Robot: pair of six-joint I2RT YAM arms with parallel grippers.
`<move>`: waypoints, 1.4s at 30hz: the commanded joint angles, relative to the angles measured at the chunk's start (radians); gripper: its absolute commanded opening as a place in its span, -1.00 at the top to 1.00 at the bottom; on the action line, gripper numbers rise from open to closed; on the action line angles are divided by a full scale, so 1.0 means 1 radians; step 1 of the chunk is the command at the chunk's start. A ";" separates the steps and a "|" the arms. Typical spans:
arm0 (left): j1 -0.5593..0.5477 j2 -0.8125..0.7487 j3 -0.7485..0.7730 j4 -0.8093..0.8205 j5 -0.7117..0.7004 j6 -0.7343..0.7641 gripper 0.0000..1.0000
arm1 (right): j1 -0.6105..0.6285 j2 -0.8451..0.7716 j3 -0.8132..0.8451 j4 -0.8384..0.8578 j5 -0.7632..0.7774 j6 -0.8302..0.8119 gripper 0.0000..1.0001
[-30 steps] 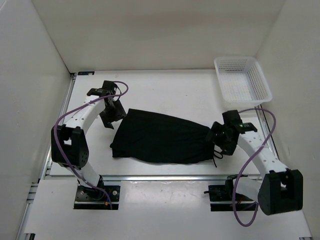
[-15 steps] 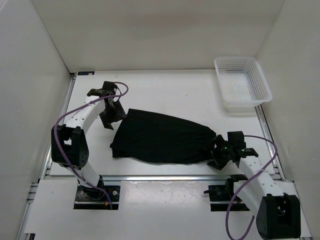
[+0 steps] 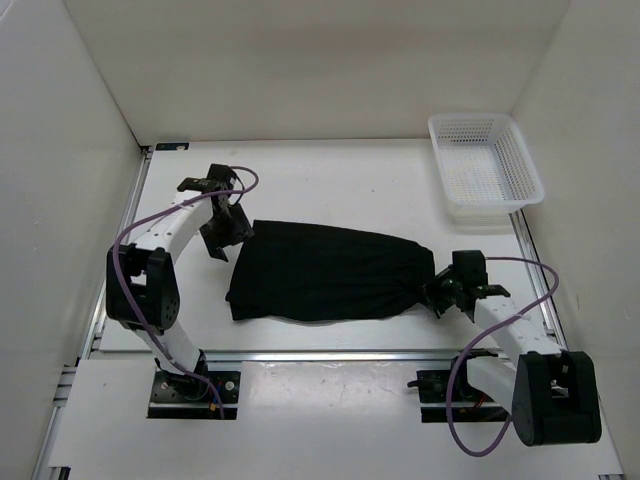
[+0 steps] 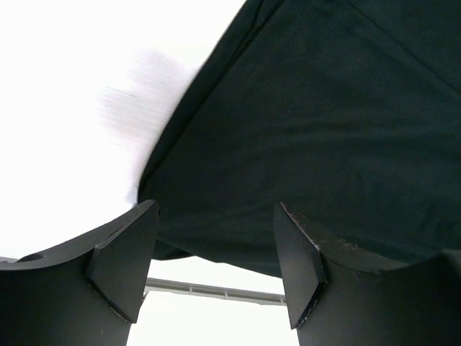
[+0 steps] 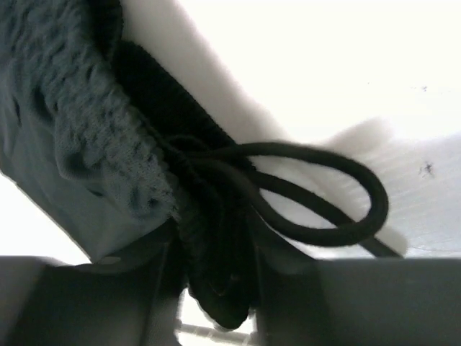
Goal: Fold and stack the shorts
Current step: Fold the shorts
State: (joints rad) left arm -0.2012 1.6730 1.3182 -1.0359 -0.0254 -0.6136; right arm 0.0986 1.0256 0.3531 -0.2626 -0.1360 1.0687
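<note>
Right now your white surface (image 3: 350,190) carries the shorts (image 3: 325,272) between the two pincers. Their long axis runs from one pincer across to the other, tilted slightly. The broad, flat end points at the left pincer (image 3: 228,232), and the narrow, gathered waistband end points at the right pincer (image 3: 437,292).

The white mesh basket (image 3: 485,165) sits well beyond your right pincer, toward the far corner and apart from the fabric.

From the left wrist, your left pincer (image 4: 212,245) is released, fingers spread over the dark cloth's edge; whether they touch it you cannot tell.

From the right wrist, your right pincer (image 5: 216,288) is clenched on the bunched waistband, and the drawstring (image 5: 288,148) loops out just beside it onto the surface.
</note>
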 commanded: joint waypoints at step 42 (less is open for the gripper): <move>-0.006 0.197 -0.122 0.212 0.199 -0.089 0.27 | 1.033 0.942 1.494 -0.580 0.737 -0.558 -0.99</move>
State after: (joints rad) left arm -0.2291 1.9160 1.2289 -0.8562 0.2195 -0.6926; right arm 1.0966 1.9633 1.7504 -0.7815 0.5472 0.5423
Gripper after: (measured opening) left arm 0.316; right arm 0.766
